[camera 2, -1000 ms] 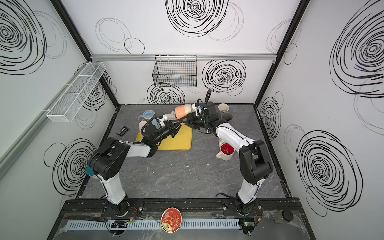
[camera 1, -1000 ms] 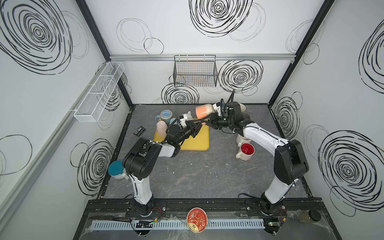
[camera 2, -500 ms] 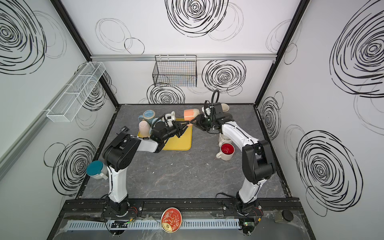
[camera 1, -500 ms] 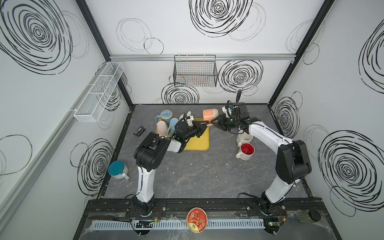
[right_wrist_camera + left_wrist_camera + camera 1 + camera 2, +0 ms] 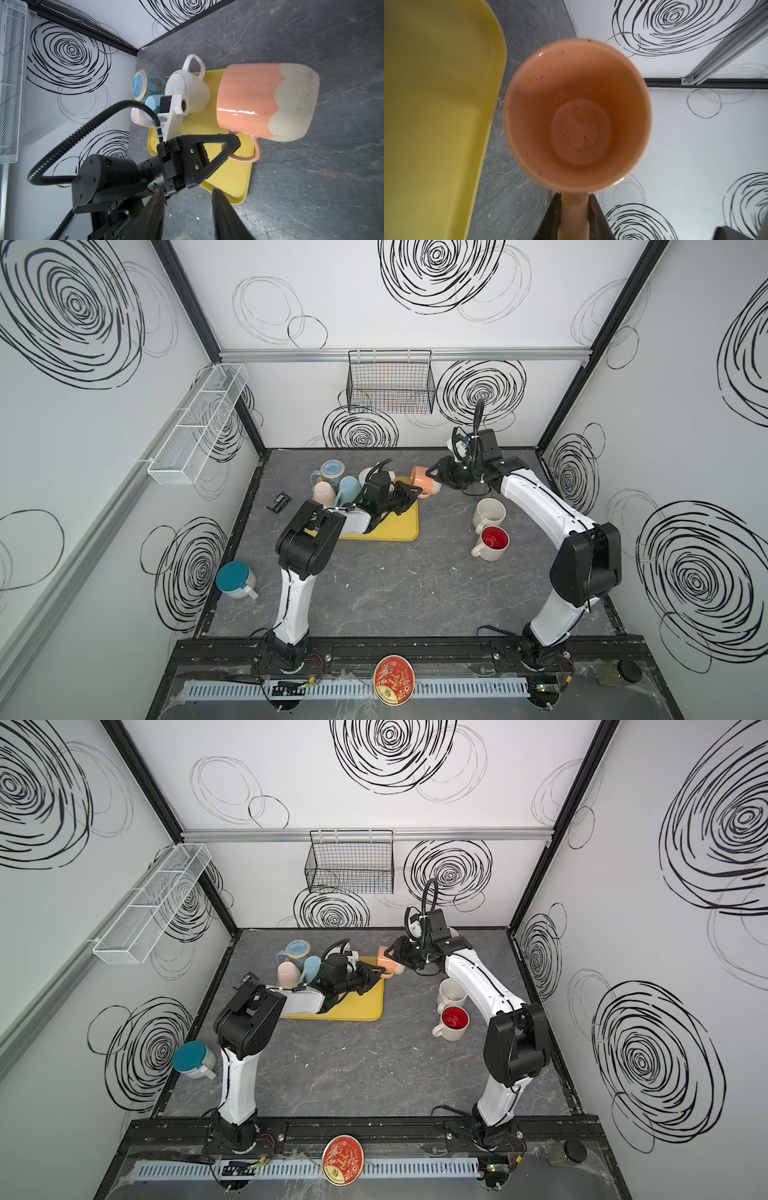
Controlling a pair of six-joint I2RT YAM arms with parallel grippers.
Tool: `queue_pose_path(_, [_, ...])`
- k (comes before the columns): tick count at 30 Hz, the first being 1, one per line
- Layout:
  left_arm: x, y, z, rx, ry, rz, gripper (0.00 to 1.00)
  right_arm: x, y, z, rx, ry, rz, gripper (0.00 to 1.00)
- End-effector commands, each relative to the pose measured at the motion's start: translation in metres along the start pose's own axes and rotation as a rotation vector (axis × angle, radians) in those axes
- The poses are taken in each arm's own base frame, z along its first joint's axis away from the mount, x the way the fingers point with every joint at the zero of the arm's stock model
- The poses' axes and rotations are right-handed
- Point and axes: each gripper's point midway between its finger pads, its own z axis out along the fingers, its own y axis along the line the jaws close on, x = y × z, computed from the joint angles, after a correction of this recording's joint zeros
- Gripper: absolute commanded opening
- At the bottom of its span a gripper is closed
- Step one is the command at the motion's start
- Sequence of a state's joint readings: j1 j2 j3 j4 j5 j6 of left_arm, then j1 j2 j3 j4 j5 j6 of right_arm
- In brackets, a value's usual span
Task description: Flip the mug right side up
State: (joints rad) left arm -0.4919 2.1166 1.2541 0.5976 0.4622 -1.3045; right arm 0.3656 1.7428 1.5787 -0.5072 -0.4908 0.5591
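Observed: the mug point(image 5: 424, 484) lies on its side at the far right corner of the tray point(image 5: 399, 531), mouth to the left, base to the right. It is not upright.

Left tool point(image 5: 419, 490): pinching the mug's handle. In both top views the grip is hard to make out. The left wrist view settles it, with the handle clamped between two dark fingers point(image 5: 553, 209) of the left tool point(image 5: 574, 207). That view alone looks straight into the mug point(image 5: 577, 116), showing an orange, speckled inside with nothing in it.

Right tool point(image 5: 438, 477): in both top views it sits just beside the mug's base. The right wrist view shows its fingers point(image 5: 223, 212) spread with nothing between them and apart from the mug point(image 5: 259, 99). This view best shows the outside of the mug: orange above, and a cream scalloped band at the base. It also shows the tip of the left tool point(image 5: 234, 143) at the handle.

I cannot tell whether the mug clears the tray or the bench point(image 5: 415, 593).

Four other mugs point(image 5: 336, 483) crowd the tray's far left corner. On the bench to the right stand a cream mug point(image 5: 490, 512) and a red-lined mug point(image 5: 492, 541), both upright.
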Motion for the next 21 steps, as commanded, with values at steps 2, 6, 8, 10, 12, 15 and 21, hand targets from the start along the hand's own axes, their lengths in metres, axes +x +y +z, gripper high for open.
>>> queue_pose_path(2, [-0.013,-0.029,0.018,-0.025,-0.024,0.253,0.00,-0.004,-0.016,-0.023,0.130,-0.003,-0.051,0.42])
queue_pose_path(6, [-0.018,-0.019,0.039,-0.132,-0.028,0.350,0.00,-0.010,-0.029,-0.043,0.174,-0.026,-0.037,0.42])
queue_pose_path(8, [-0.022,-0.017,0.049,-0.180,-0.038,0.406,0.00,-0.011,-0.037,-0.050,0.177,-0.033,-0.018,0.42])
queue_pose_path(10, [-0.028,-0.015,0.058,-0.241,-0.051,0.473,0.00,-0.011,-0.045,-0.056,0.186,-0.037,0.000,0.42])
queue_pose_path(12, [-0.033,-0.018,0.064,-0.291,-0.071,0.544,0.00,-0.012,-0.051,-0.062,0.203,-0.042,0.009,0.42])
queue_pose_path(15, [-0.042,-0.022,0.070,-0.367,-0.108,0.666,0.00,-0.013,-0.059,-0.068,0.250,-0.045,0.004,0.42])
queue_pose_path(21, [-0.059,-0.037,0.082,-0.451,-0.196,0.902,0.00,-0.003,-0.086,-0.076,0.405,-0.003,0.035,0.42])
